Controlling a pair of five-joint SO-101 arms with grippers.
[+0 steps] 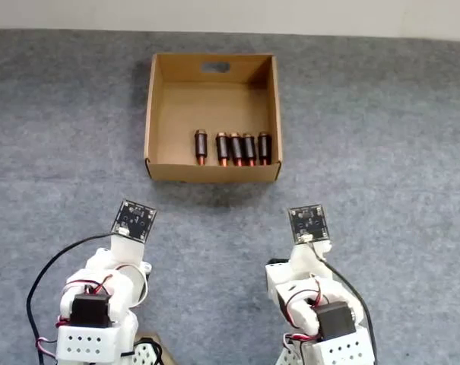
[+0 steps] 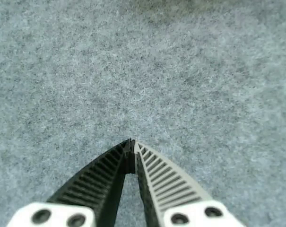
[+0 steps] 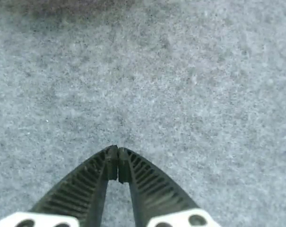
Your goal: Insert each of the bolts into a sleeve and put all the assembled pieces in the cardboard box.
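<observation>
The open cardboard box (image 1: 160,163) sits at the far middle of the grey felt table. Inside, along its near wall, lie several dark sleeves with copper bolts in them (image 1: 236,147), side by side; one (image 1: 201,144) lies a little apart to the left. Both arms are folded back at the near edge, well short of the box. My left gripper (image 2: 132,147) is shut with nothing in it, tips together over bare felt. My right gripper (image 3: 117,153) is likewise shut and holds nothing.
Grey felt (image 1: 382,114) covers the whole table around the box. The left arm's body (image 1: 100,304) and the right arm's body (image 1: 321,304) stand at the near edge with cables beside them.
</observation>
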